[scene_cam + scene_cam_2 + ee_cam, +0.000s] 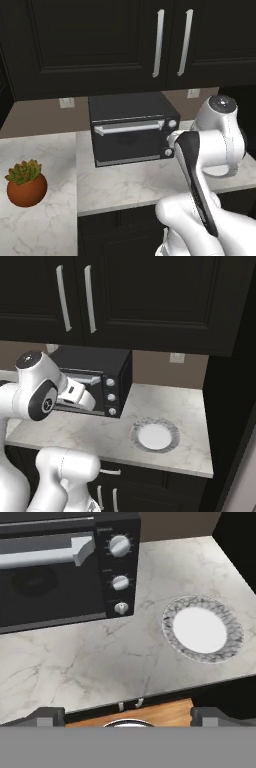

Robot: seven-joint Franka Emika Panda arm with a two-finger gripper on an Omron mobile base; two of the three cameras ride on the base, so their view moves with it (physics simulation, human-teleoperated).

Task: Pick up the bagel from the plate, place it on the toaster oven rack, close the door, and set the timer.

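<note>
The black toaster oven (131,127) stands at the back of the marble counter, and its door (47,587) with the silver bar handle (45,556) is shut. Behind the dark door glass the rack and the bagel are hidden. The white plate (216,653) with its ridged grey rim lies bare on the counter to the right of the oven, also plate (171,447). My gripper (128,714) hangs open above the counter's front edge, facing the oven's knobs (120,546), with nothing between its fingertips (50,714).
A potted succulent (26,184) sits on the lower counter to the left. Dark upper cabinets with silver handles (158,43) hang over the oven. A tall dark panel (232,406) closes off the counter's right end.
</note>
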